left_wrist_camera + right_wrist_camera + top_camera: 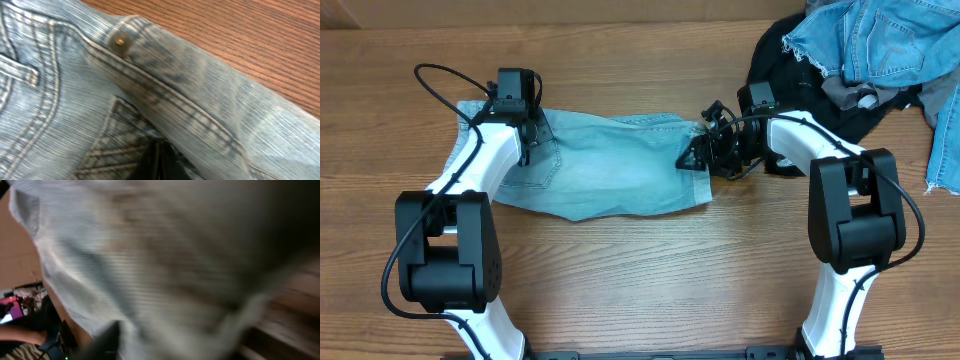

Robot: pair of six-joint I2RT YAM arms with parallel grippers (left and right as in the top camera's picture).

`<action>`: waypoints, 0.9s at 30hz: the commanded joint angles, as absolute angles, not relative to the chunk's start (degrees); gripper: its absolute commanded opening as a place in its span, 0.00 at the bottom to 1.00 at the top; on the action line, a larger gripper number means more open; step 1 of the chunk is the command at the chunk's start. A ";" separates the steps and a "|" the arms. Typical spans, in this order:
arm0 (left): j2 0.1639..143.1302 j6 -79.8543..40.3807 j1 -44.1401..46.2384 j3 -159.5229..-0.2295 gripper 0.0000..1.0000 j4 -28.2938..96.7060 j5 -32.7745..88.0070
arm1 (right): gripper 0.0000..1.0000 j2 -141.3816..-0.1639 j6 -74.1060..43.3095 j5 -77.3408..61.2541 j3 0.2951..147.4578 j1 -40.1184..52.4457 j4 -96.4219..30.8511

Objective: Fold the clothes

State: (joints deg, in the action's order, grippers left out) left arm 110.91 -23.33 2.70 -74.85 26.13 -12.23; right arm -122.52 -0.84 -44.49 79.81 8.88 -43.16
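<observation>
The pale light-blue denim trousers (605, 165) lie folded across the middle of the table. My left gripper (525, 132) sits at their left end by the waistband. In the left wrist view its dark fingers (160, 162) are pressed together in the denim below the buttoned waistband (150, 75). My right gripper (698, 155) is at the trousers' right end. The right wrist view is blurred and filled with pale denim (150, 255); one dark finger (107, 340) shows against the cloth.
A pile of other clothes lies at the back right: frayed mid-blue denim (880, 40), a black garment (785, 60) and a grey piece (845, 92). More denim hangs at the right edge (945, 140). Both arm bases stand at the table's front.
</observation>
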 commanded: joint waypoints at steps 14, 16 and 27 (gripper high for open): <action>78.41 -17.76 3.03 -87.18 0.08 42.30 -12.01 | 0.04 -123.44 -15.99 7.97 135.90 8.97 -88.36; 75.88 -17.76 3.03 -87.18 0.08 45.82 -11.35 | 0.04 -123.92 -19.05 10.63 135.24 14.81 -87.46; 72.31 -18.22 3.03 -87.15 0.04 55.46 -2.92 | 0.04 -133.93 -36.51 14.33 133.53 37.60 -79.31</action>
